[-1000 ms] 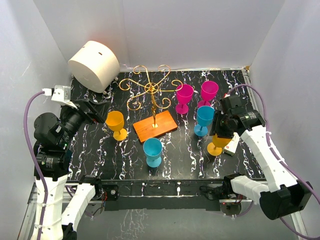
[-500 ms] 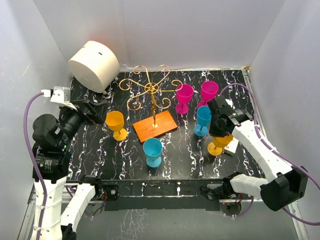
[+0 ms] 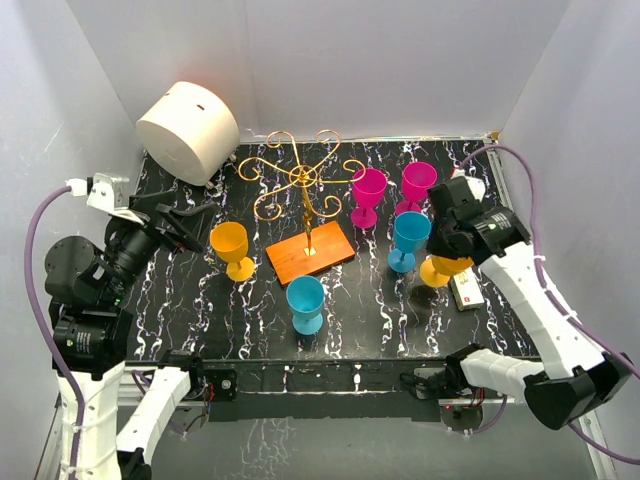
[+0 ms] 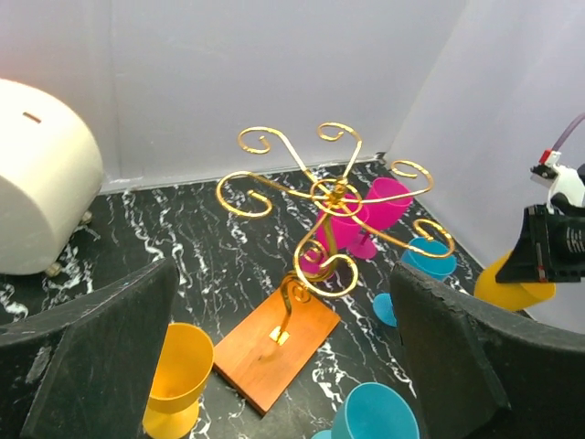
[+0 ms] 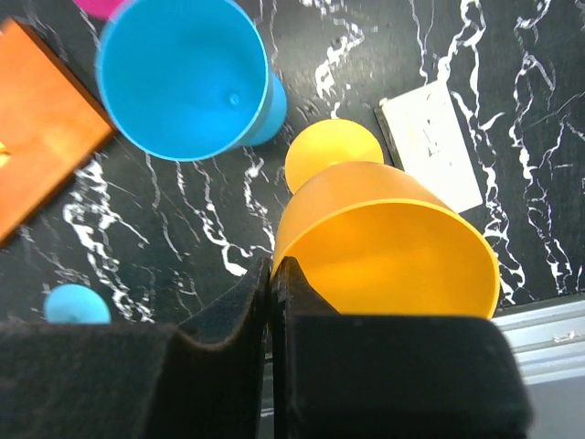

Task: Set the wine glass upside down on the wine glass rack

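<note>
Surface: black, white-veined marble pattern (image 3: 200, 300) boxed in by pale walls; we read the clock from overhead, twelve at the far wall.
Rack: the wine glass rack (image 3: 303, 178) stands at the middle of the surface on its wooden base (image 3: 311, 252), with nothing hung on its gold scrolls.
Glass in hand: the yellow wine glass (image 5: 384, 247) is at about four o'clock from the rack. It is tilted and seems to be off the surface, since its shadow lies apart from it.
Right arm: the right fingers (image 5: 384, 375) are pressed nearly together, pinching the bowl wall at the rim, one finger inside and one outside.
Left arm: the left fingers (image 4: 91, 366) are spread wide and hold nothing. They face the rack from nine o'clock.
Neighbours: a blue wine glass (image 3: 410, 232) stands just beside the held one at ten o'clock. Two magenta wine glasses (image 3: 368, 188) are further back, and a white box (image 3: 467, 290) lies at five o'clock.
Step in hand: we judge it to be the lift, just after the grasp.
Doing it well: we would rise straight until the foot clears the blue rim, then swing toward ten o'clock. We would roll the wrist so the bowl opens downward before nearing the wire.
Approach: we would slide the stem sideways into the scroll arm (image 3: 352, 166) at three o'clock of the post, so the foot can rest on the curl.
Risk: a rim pinch is thin, so the glass may pivot during the roll, and slow turning should help.
</note>
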Controlling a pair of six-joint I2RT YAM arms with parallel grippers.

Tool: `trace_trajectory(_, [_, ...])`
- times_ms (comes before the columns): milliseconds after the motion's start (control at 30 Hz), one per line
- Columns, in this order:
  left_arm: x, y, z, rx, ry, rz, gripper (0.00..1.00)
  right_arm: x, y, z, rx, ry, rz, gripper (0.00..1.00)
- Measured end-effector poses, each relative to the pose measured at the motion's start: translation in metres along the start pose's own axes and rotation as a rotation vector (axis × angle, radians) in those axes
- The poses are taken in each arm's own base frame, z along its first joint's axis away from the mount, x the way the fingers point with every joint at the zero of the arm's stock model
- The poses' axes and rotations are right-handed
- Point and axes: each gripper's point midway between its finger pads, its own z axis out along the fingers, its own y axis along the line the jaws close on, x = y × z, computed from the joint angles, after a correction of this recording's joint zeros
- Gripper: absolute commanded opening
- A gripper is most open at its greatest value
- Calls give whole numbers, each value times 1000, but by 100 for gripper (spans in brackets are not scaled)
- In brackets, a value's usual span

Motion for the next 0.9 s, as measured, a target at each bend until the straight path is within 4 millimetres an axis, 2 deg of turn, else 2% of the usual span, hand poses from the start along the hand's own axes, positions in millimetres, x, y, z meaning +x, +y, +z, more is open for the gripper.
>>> trace_trajectory(167, [-16,-23,-2,108,-28,3,99,-33,-3,-40,-39,-136,83,0])
trace_trajectory(333, [-24,-74,-1,390,5,24,99,-61,-9,-84,-122,-314,170,0])
trace_trajectory(400, [-27,-89,2,478,14,13,99,-69,-6,-104,-201,-385,200,0])
trace_trajectory(500, [-30,-101,8,555,34,-29,99,-82,7,-140,-361,-470,214,0])
trace_trajectory(700, [-42,-113,17,621,48,-127,99,-117,34,-237,-701,-675,194,0])
trace_trajectory(900, [-66,-128,23,697,19,-280,99,-130,59,-292,-943,-777,148,0])
